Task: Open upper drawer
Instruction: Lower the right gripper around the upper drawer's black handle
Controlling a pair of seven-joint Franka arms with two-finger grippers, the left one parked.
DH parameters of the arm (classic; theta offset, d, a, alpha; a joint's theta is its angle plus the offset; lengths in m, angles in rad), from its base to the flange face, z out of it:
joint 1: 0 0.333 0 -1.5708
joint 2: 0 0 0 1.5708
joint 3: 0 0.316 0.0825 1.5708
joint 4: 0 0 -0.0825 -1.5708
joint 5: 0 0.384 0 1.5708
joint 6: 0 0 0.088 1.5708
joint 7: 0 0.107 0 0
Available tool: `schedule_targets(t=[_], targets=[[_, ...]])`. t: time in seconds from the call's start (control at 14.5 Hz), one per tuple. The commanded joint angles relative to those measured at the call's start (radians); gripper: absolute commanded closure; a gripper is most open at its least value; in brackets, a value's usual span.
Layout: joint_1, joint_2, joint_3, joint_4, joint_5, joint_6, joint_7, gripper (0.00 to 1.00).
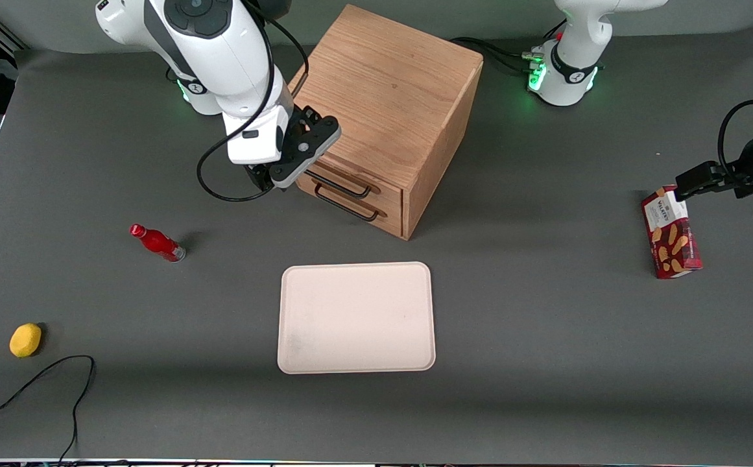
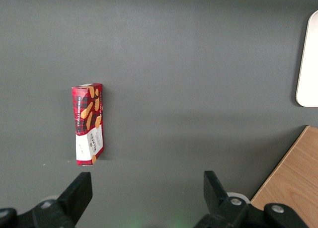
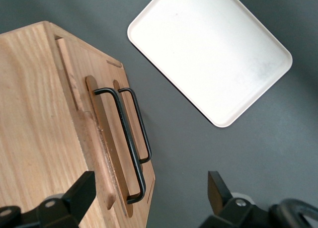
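Currently, item by item, as I find things.

Upper drawer (image 1: pixel 350 178): shut, its front flush with the face of the oak cabinet (image 1: pixel 389 97). Its black bar handle (image 3: pixel 121 138) sits untouched. From the tray, the cabinet lies at 12 o'clock, farther from the front camera.

Bottom drawer (image 1: pixel 350 211): also shut, its own matching handle just under the first.

My gripper (image 3: pixel 149 198): fingers (image 3: pixel 79 193) spread wide apart, holding nothing. It hangs well above the cabinet face, at the handle's end toward my side of the table. The wrist view shows the bar lying between the fingers' line and the wood, not yet enclosed.

Progress: nothing of the opening is done. I judge the approach still under way. Left to do: bring the fingers around the upper bar, close on it, pull the drawer straight out from the face.

Risk noted: the two handles run close together, so the lower one could be caught by mistake.

Other stock: cream tray (image 1: pixel 357 318) nearer the front camera; red bottle (image 1: pixel 157 242) at its 10 o'clock; yellow lemon (image 1: pixel 25 340) at 9 o'clock; biscuit box (image 1: pixel 671 233) toward the parked arm's end.
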Motion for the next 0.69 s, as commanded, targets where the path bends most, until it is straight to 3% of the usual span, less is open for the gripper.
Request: schedule_targets(t=[0.0,0.62], targets=[[-0.002,0.005,-0.006,0.013,0.040,-0.007,-0.121,0.00],[-0.002,0.011,-0.008,-0.006,0.063,-0.004,-0.238,0.00]])
